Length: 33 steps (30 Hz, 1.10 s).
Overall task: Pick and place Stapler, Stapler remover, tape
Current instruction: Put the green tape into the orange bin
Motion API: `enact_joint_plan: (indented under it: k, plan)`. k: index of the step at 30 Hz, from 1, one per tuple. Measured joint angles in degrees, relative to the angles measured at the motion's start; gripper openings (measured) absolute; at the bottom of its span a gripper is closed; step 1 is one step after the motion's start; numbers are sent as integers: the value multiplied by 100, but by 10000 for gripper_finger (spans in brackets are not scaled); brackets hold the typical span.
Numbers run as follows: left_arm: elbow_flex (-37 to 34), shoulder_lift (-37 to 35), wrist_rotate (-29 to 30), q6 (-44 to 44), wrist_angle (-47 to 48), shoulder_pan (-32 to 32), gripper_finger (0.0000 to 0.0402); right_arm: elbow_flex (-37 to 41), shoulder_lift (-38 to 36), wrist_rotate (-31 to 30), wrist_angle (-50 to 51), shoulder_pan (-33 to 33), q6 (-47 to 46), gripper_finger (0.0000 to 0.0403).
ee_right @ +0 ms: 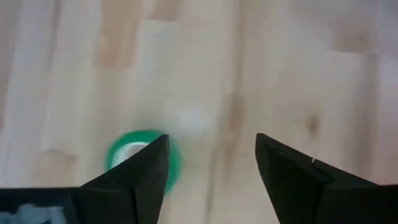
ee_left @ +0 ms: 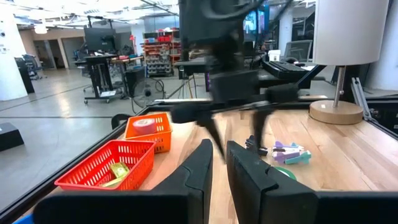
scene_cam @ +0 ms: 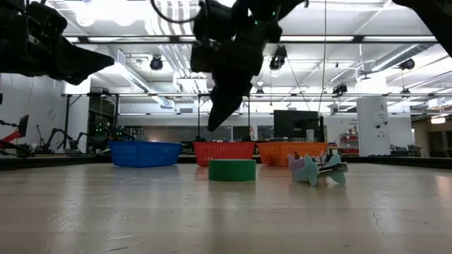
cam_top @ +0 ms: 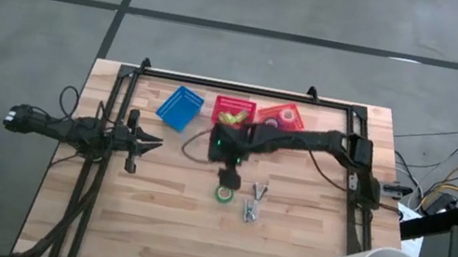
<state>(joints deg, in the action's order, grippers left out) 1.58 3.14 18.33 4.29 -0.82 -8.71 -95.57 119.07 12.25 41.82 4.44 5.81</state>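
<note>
The right gripper (cam_top: 230, 182) hangs above the pale wooden plank table (cam_top: 164, 230), near its middle, with its jaws spread wide and holding nothing. Directly below it, the small green round roll of tape (cam_top: 224, 194) lies flat on the table; in the right wrist view the roll (ee_right: 134, 152) shows partly behind one dark finger (ee_right: 146, 171). Just beside the roll, two small staple removers with pale purple and teal handles (cam_top: 253, 202) lie on the wood. Along the table's far edge stand three mesh baskets: a blue one (cam_top: 180, 107), a red one (cam_top: 234, 111) and an orange one (cam_top: 281, 117). The left gripper (cam_top: 149, 142) waits above the table's left side, its jaws nearly closed and empty.
</note>
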Motion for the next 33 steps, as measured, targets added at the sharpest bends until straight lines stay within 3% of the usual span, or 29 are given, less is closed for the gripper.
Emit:
enact_joint_plan:
  k: [4,11,27,33]
  plan:
    - [-1,2,0,-1,0,2,51,0,6,-65,0,-368,-201,224]
    - [0,2,0,0,0,0,51,205,70,-837,147,-683,-249,224]
    - [0,2,0,-1,-2,1,51,983,105,-925,-727,-681,-383,223]
    - [0,0,0,0,0,2,51,1101,105,-882,-757,-661,-379,197]
